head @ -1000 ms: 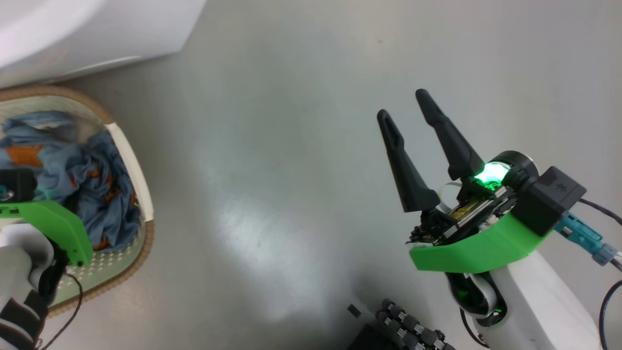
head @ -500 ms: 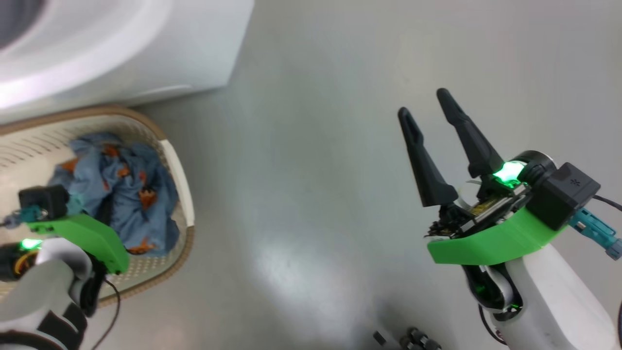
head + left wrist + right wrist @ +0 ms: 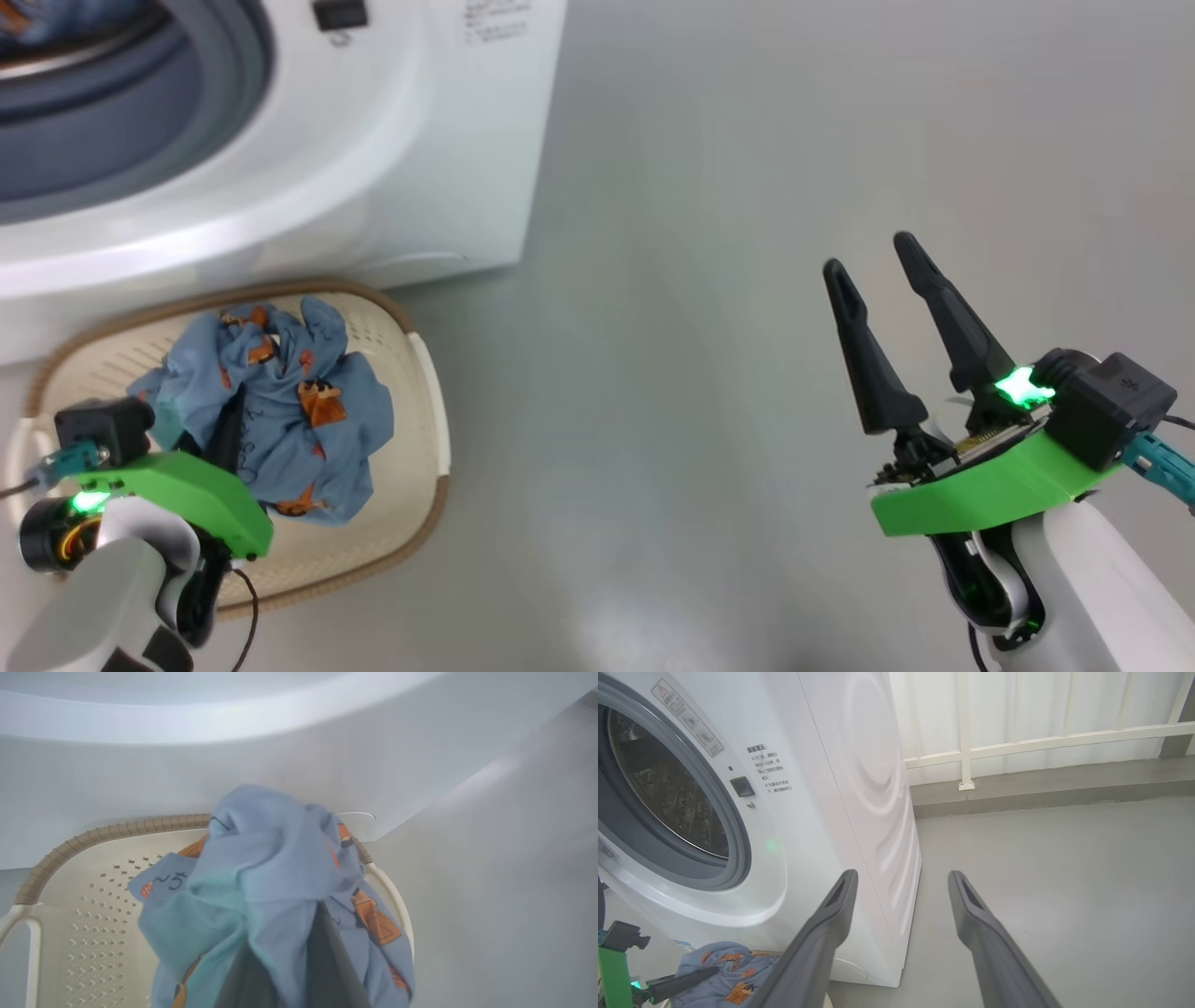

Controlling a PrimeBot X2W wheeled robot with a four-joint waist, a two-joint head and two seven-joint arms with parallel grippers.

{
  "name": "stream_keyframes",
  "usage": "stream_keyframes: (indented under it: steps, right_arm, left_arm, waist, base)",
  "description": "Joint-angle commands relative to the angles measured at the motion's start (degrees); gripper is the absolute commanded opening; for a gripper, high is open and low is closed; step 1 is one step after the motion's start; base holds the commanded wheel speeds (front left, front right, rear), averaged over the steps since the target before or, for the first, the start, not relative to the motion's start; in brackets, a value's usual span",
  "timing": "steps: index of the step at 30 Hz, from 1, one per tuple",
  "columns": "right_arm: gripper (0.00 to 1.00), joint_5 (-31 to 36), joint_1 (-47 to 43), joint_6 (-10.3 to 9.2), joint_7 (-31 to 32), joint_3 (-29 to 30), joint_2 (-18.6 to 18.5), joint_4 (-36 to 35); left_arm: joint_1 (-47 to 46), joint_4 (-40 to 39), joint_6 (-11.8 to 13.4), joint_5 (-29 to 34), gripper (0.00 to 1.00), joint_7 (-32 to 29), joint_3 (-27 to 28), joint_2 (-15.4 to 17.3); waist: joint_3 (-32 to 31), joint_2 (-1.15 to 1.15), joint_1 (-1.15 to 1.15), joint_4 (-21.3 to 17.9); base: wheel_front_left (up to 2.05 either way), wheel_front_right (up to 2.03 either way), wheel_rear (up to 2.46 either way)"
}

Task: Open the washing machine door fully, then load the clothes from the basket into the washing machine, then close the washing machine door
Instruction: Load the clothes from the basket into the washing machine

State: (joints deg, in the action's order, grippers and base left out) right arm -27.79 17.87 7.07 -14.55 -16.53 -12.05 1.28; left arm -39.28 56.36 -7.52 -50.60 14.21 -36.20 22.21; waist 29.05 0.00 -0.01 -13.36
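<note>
In front of the robot, on the grey floor (image 3: 709,280):
- One big white front-loading washing machine (image 3: 392,140). Its round opening is uncovered, showing one grey rubber gasket (image 3: 140,131) and one perforated steel drum (image 3: 672,793).
- One cream-white perforated plastic basket (image 3: 431,411) with a brown woven-look rim, just beside the washer's base.
- One bundle of light blue clothes (image 3: 280,411) with orange-brown figures, over the basket.
- Two grippers. The left gripper (image 3: 224,431) has its dark fingers pinched on the bundle. The right gripper (image 3: 870,257) has its two fingers spread wide and empty, well apart from the basket.
</note>
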Motion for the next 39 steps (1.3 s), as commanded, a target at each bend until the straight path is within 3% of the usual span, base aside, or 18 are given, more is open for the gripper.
stream_keyframes:
  steps: [1, 9, 18, 28, 39]
  right_arm:
    - [1.00, -0.3, -2.1, 0.42, -0.4, -0.5, -1.0, -0.8]
    - [1.00, -0.9, -5.1, 0.42, -0.4, 0.5, -2.8, 0.3]
    - [1.00, -1.0, -9.1, 0.42, -0.4, 1.7, -4.5, 0.8]
    - [1.00, -1.4, -14.1, 0.42, -0.4, 2.8, -5.5, 1.0]
    - [1.00, -1.3, -17.0, 0.42, -0.4, 4.2, -5.8, 0.1]
  left_arm:
    - [1.5, -1.7, 0.0, 1.7, 0.00, 0.8, 3.4, 1.5]
    - [8.6, -8.6, 0.3, 11.6, 0.00, 0.8, 15.4, -1.1]
    - [16.1, -16.6, 0.2, 20.4, 0.00, 0.8, 25.1, -4.8]
    - [25.5, -28.3, 0.1, 28.8, 0.00, 0.8, 34.5, -8.6]
    - [34.1, -42.3, 0.1, 33.7, 0.00, 0.8, 42.4, -12.5]
  waist:
    - [-3.7, 0.00, 0.01, 2.4]
    - [-9.1, 0.00, 0.01, 4.2]
    - [-14.0, 0.00, 0.01, 6.1]
    - [-19.5, 0.00, 0.01, 7.2]
    - [-20.5, 0.00, 0.01, 8.0]
  base:
    - [0.00, 0.00, 0.00]
    - [0.00, 0.00, 0.00]
    - [0.00, 0.00, 0.00]
    - [0.00, 0.00, 0.00]
    - [0.00, 0.00, 0.00]
